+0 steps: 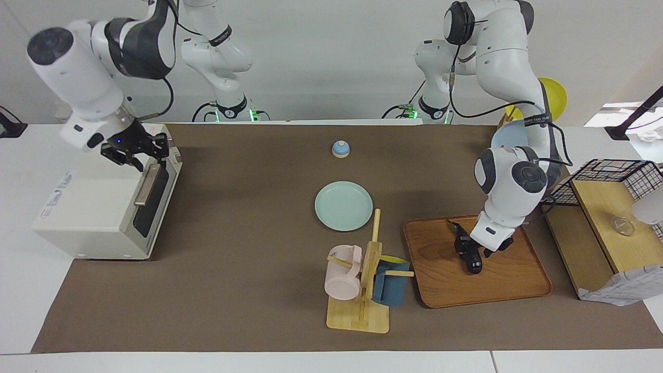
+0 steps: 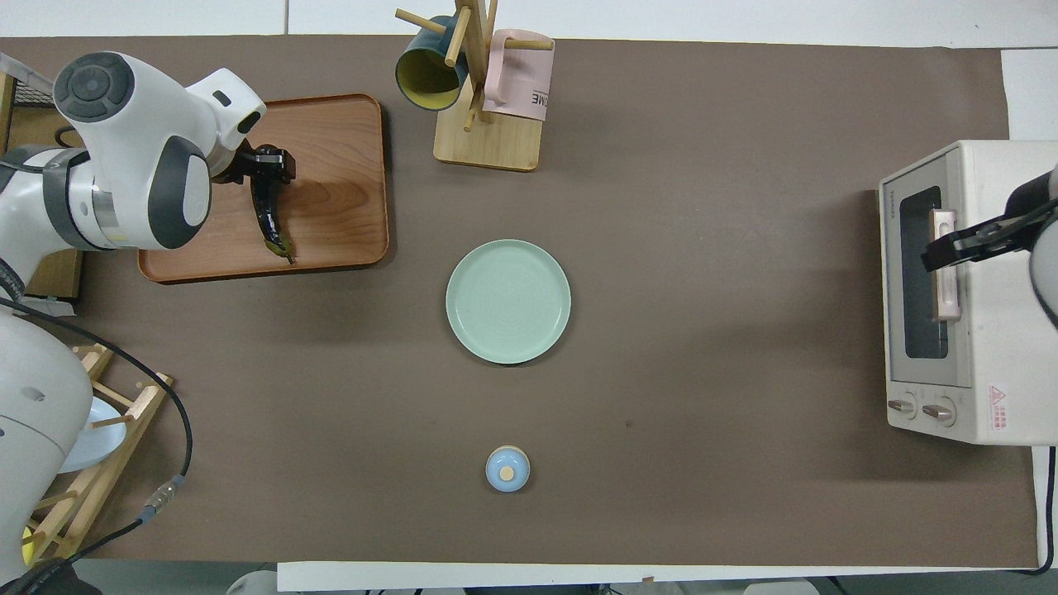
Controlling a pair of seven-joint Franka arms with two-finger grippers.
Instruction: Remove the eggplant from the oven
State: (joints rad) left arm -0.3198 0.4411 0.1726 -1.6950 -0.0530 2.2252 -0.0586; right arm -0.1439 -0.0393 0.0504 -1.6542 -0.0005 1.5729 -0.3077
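Wooden and low, the mug rack (image 1: 362,290) is standing nearest the facing camera, carrying a pink mug (image 1: 343,273) and a dark blue mug (image 1: 389,285), and it is sitting beside the wooden tray (image 1: 513,290) over which the left gripper (image 1: 472,254) is working. That gripper is reaching down onto the tray with its fingers opening to release the eggplant (image 2: 271,216), which is lying on the tray's wood rather than inside the oven (image 1: 98,217). Slender, glossy and nearly black, the eggplant is stretching from the gripper toward the robots, curving slightly, with its thin stem tip pointing toward the tray's nearer rim. A pale green plate (image 2: 507,301) is sitting on the brown mat between the two grippers, well apart from both, and a small blue bell-like object (image 2: 507,468) is resting nearer to the robots than the plate. By the left arm, a wire basket (image 1: 616,178) and a wooden shelf unit (image 1: 595,233) are crowding the table's end. At the right arm's end, the right gripper (image 1: 135,147) is hovering over the oven's bronze bar handle (image 1: 146,185), its fingers standing apart, while the dark glass door is looking closed; whether the fingers are touching the handle I cannot tell.
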